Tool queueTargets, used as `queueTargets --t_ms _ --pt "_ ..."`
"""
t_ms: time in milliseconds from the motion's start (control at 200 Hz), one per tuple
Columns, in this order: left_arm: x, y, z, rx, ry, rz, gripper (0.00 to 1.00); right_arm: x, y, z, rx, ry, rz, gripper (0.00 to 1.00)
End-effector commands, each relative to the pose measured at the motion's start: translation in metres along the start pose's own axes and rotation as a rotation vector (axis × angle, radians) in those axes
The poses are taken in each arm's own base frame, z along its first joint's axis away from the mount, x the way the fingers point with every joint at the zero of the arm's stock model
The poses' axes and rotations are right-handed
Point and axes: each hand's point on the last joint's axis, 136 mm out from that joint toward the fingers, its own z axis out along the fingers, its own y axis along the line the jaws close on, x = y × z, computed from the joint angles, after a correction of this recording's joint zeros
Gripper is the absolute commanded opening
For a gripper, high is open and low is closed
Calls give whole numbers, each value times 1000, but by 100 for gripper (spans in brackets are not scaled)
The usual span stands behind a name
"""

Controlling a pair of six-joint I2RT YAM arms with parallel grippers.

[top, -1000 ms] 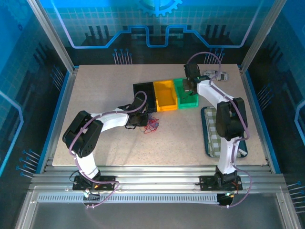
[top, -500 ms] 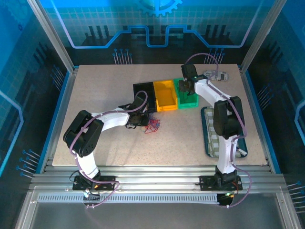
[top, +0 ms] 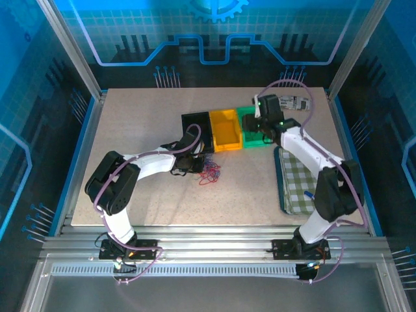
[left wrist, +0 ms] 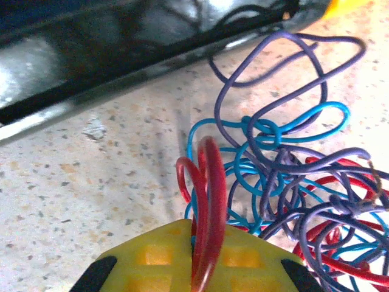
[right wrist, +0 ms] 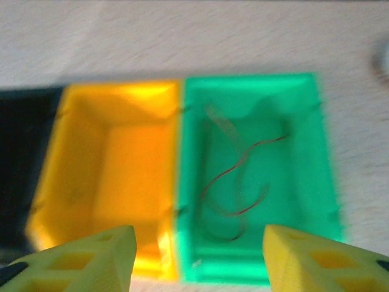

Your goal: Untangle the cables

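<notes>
Near: my left gripper [left wrist: 203,246] is pinching a red loop [left wrist: 208,176] of the cables [left wrist: 285,176], lying tangled beside the black bin [left wrist: 121,55]. Far: my right gripper [right wrist: 200,255] is hovering open above the green bin [right wrist: 255,82]. Likely step: freeing one strand; next, drawing it out gently.

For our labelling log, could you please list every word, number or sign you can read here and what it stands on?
No readable text.
Small white-and-dark object at the far right of the speckled table: markings too small to read.
Blue back wall: a gear-shaped graphic, no letters.
</notes>
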Motion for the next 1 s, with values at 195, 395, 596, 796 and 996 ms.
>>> queueTargets --t_ms 195,395,596,796,996 --pt "0 -23 -13 139 -5 48 0 116 129 2 -531 270 -104 53" --pt "0 -17 -15 112 -20 30 0 143 113 19 -469 357 -74 49" --pt "-1 -11 -15 84 -35 12 0 162 115 22 -527 439 -55 41" --pt "-5 -9 -17 71 -58 1 0 174 113 26 -520 495 -53 38" --pt "-5 -5 -16 52 -65 -10 0 180 110 31 -520 517 -32 30"
